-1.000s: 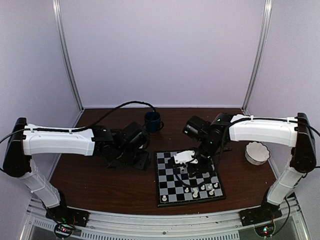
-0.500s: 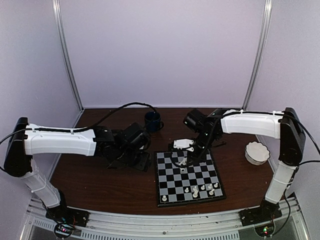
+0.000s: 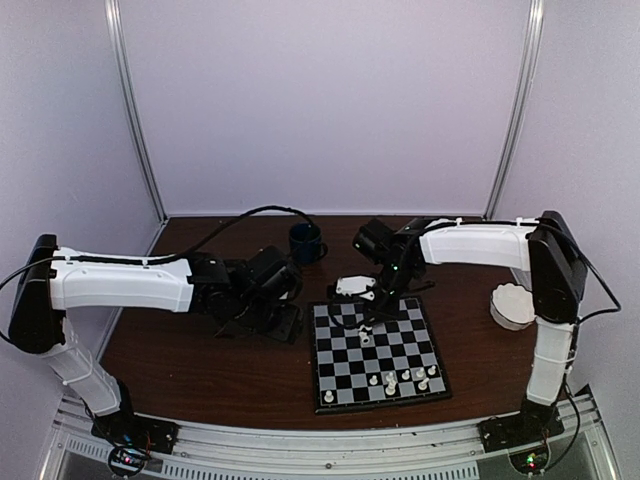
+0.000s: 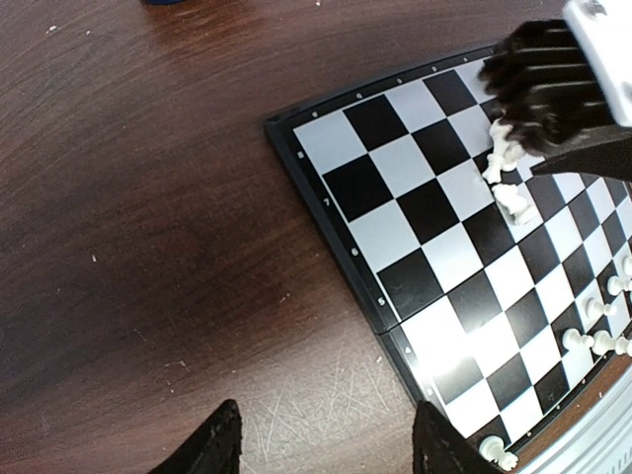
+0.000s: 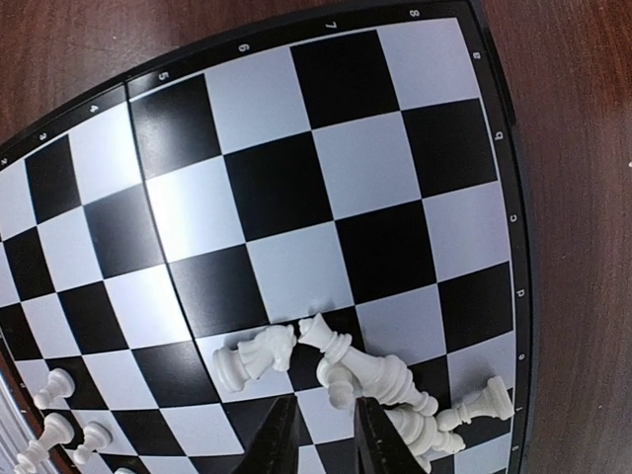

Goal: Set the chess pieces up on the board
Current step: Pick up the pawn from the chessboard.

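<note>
The brown table (image 3: 190, 360) is filling the lower half of the overhead view, with two white arms reaching in from the sides. The left arm (image 3: 120, 283) is stretching across the left of the frame, and the right arm (image 3: 470, 243) is bending in from the right. The board (image 3: 340, 362) is lying flat just right of centre, low in the frame. A white scalloped bowl (image 3: 513, 305) is sitting to the right of it, and a dark blue mug (image 3: 305, 242) is standing above and left of it (both apart from the board).

The left gripper (image 4: 326, 449) is hanging over bare wood just off the board's left edge, its jaws standing wide apart and holding nothing. The right gripper (image 5: 321, 444) is hovering low over the board's upper part, with its jaws only narrowly apart. I cannot tell whether they are pinching anything.

The chess pieces (image 5: 341, 373) are lying toppled in a small heap right at its fingertips, at the bottom centre of the right wrist view. A few pawns (image 5: 54, 410) are standing upright in that view's lower left corner, well apart from the gripper.
</note>
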`<action>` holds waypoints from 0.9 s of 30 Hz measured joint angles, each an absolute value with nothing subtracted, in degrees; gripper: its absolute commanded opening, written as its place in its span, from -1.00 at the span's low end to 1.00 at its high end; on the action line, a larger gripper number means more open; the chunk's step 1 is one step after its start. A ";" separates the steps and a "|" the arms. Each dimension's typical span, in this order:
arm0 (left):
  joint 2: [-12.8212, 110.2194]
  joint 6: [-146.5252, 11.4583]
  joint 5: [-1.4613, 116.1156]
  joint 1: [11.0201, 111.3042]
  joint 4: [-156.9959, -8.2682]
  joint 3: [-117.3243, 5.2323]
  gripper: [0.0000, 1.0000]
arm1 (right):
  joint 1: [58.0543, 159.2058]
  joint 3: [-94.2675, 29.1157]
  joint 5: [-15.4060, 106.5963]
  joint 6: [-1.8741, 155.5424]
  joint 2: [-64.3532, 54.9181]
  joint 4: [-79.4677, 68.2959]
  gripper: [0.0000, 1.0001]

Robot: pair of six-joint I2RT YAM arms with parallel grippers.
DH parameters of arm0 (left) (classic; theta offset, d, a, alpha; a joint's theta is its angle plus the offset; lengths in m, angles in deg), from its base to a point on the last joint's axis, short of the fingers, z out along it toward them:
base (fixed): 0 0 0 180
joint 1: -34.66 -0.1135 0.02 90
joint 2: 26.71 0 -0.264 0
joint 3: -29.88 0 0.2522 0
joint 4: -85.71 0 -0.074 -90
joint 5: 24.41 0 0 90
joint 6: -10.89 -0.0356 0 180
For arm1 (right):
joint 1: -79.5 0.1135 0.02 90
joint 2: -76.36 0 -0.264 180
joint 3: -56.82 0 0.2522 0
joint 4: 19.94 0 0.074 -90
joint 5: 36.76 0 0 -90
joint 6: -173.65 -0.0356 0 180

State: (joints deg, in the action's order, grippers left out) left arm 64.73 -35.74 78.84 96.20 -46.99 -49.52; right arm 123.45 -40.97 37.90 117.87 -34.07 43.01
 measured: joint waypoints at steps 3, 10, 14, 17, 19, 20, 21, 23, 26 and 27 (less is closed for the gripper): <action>64.73 -35.74 78.84 96.20 -46.99 -49.52 0.19 | 123.38 -41.23 38.38 117.87 -35.18 42.90 -0.56; 64.73 -35.74 78.84 96.20 -47.01 -49.52 0.19 | 123.34 -41.36 38.71 117.84 -36.63 43.01 -0.75; 64.73 -35.72 78.82 96.20 -47.01 -49.50 0.19 | 123.34 -41.36 38.71 117.87 -36.65 43.10 -0.89; 64.73 -35.72 78.84 96.20 -47.03 -49.44 0.19 | 123.34 -41.36 38.71 117.76 -36.65 43.18 -0.93; 64.73 -35.72 78.84 96.20 -47.01 -49.33 0.19 | 123.34 -41.36 38.71 117.78 -36.60 43.27 -0.95; 64.73 -35.72 78.84 96.20 -47.03 -49.26 0.19 | 123.34 -41.36 38.71 117.80 -36.52 43.36 -0.94; 64.71 -35.72 78.84 96.20 -46.99 -49.22 0.19 | 123.34 -41.34 38.69 117.80 -36.34 43.55 -0.94; 64.71 -35.72 78.84 96.20 -47.01 -49.15 0.19 | 123.34 -41.23 38.69 117.80 -35.45 43.99 -0.94; 64.71 -35.72 78.87 96.20 -47.01 -49.13 0.19 | 123.34 -40.47 38.52 117.73 -32.12 44.56 -0.94; 64.71 -35.72 78.87 96.20 -47.03 -49.13 0.19 | 123.34 -40.05 38.32 117.73 -30.48 44.71 -0.94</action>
